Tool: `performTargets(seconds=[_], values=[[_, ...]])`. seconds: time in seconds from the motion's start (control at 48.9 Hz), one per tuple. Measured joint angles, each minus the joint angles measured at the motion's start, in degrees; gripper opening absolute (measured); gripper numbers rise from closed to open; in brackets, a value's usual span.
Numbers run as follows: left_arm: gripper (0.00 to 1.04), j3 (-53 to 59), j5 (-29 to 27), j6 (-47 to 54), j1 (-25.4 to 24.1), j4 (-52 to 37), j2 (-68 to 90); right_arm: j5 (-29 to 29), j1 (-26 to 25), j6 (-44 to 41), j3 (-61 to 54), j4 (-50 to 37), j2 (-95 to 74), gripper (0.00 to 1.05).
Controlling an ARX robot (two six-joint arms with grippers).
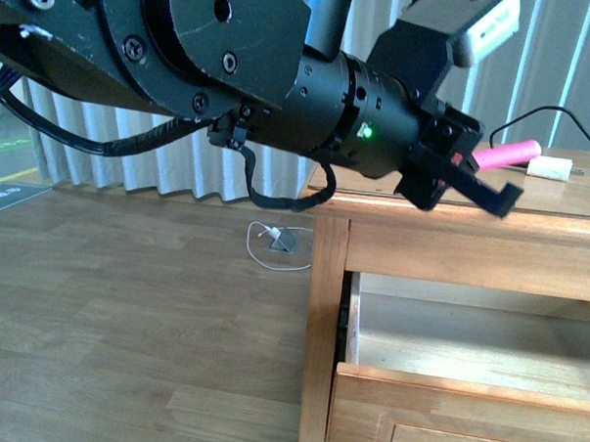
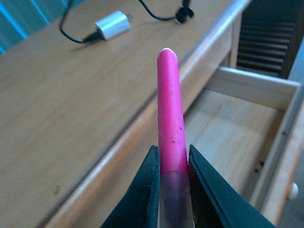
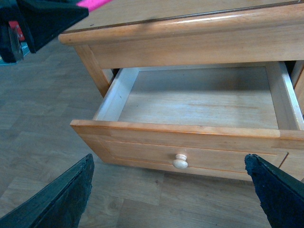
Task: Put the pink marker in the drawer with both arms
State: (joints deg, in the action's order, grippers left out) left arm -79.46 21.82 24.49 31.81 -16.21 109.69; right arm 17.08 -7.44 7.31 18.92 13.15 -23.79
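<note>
Already the drawer [image 3: 180, 130] stood open. The left end effector [image 2: 173, 166] gripped the pink marker [image 2: 169, 109] above the cabinet's [image 1: 450, 252] front edge, the right end effector [image 3: 171, 190] gaped wide, and lowering and release apparently remained.

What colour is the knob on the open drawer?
The knob is pale cream, clearest in the right wrist view.

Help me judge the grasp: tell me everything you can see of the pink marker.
The pink marker is a long, slim, smooth cylinder, plastic by its look, bright pink with a few dark specks and a paler rounded tip. The left claw is shut on its near end; nothing else touches it. It hangs in the air, nearly level, over the front edge of the cabinet top, the open drawer lower down.
</note>
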Motion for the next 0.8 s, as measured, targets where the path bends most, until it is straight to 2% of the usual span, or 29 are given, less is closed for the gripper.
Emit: performTargets(seconds=[0.143,0.368,0.797], values=[[0.14,2.3,0.3,3.9,1.4,1.8,0.9,0.0,0.0,0.0,0.0,0.0,0.0,0.96],[0.14,2.2,-5.1,8.5,3.1,1.2,6.3,0.0,0.0,0.0,0.0,0.0,0.0,0.96],[0.14,-1.7,-9.6,5.6,3.3,-3.5,16.1,0.0,0.0,0.0,0.0,0.0,0.0,0.96]])
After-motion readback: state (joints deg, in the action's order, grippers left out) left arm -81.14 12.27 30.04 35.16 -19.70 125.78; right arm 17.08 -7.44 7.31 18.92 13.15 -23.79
